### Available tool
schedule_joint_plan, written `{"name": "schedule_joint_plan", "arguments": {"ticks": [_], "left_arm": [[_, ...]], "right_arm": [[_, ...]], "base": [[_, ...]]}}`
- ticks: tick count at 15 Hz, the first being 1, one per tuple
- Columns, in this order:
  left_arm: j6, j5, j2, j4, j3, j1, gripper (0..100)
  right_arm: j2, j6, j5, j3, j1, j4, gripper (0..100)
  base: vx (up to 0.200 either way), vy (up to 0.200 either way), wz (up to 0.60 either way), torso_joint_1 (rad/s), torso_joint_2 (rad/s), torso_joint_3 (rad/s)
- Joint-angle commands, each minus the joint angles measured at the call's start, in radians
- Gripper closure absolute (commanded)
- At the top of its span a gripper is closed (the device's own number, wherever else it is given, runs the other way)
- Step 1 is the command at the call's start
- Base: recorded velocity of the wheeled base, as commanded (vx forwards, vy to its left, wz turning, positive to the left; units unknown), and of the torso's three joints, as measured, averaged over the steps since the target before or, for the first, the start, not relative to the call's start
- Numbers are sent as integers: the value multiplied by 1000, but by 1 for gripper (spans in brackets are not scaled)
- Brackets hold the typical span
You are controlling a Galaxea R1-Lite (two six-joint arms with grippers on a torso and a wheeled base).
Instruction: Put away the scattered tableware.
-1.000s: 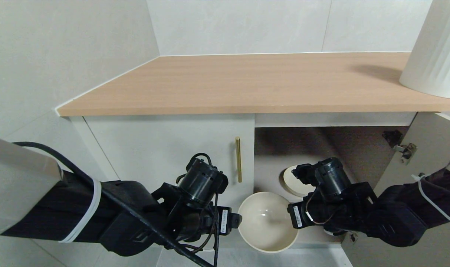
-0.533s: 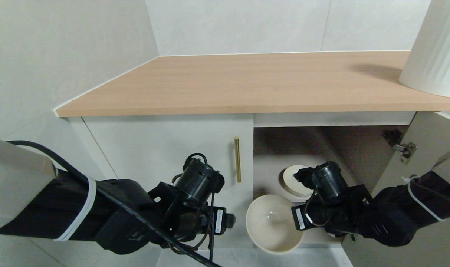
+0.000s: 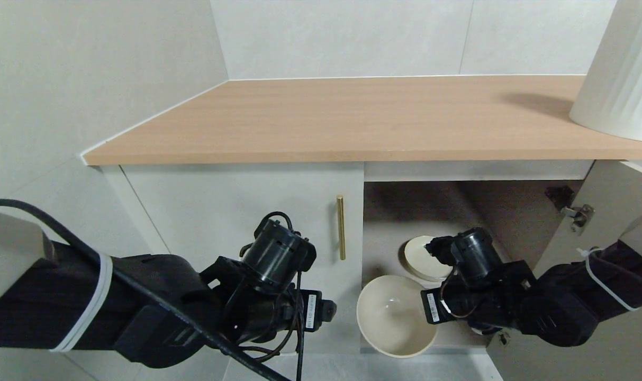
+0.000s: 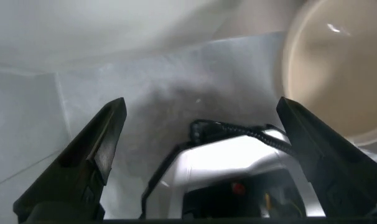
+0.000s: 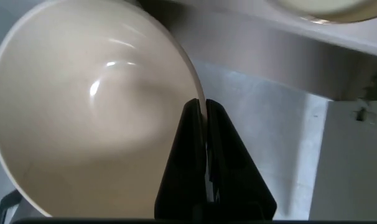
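The right gripper (image 5: 205,155) has its jaws pinched narrow on the rim of the cream bowl (image 3: 396,316), one finger inside the wall and one outside, gripping at the bowl's three o'clock side in the head view. The bowl sits mouth-up at the front edge of the open cabinet compartment (image 3: 458,211), roughly at six o'clock in the head view; whether its base touches the cabinet floor cannot be told. Inside the compartment, at about one o'clock from the bowl and just behind it, lies a small cream plate (image 3: 424,256), partly hidden by the right wrist. The left gripper (image 4: 207,155) hangs with its jaws spread wide and nothing between them, at nine o'clock from the bowl and apart from it, in front of the closed left door (image 3: 236,211). That door's brass handle (image 3: 340,227) stands upright at eleven o'clock from the bowl. Above runs the wooden countertop (image 3: 352,116), with a white ribbed vessel (image 3: 622,79) at its two o'clock end.
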Motion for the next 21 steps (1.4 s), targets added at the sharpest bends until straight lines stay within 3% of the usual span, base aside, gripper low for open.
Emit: {"name": "schedule_joint_plan", "arguments": {"ticks": [1, 8, 21], "left_arm": [[0, 0, -6, -3, -1, 1, 0], [0, 0, -13, -2, -1, 4, 0], [1, 0, -7, 0, 1, 4, 0]], "right_arm": [[-24, 1, -14, 2, -28, -1, 100], [-64, 53, -20, -27, -140, -1, 100], [128, 244, -145, -257, -307, 3, 100]], "base": [[0, 0, 0, 0, 0, 0], [0, 0, 0, 0, 0, 0], [0, 0, 0, 0, 0, 0]]}}
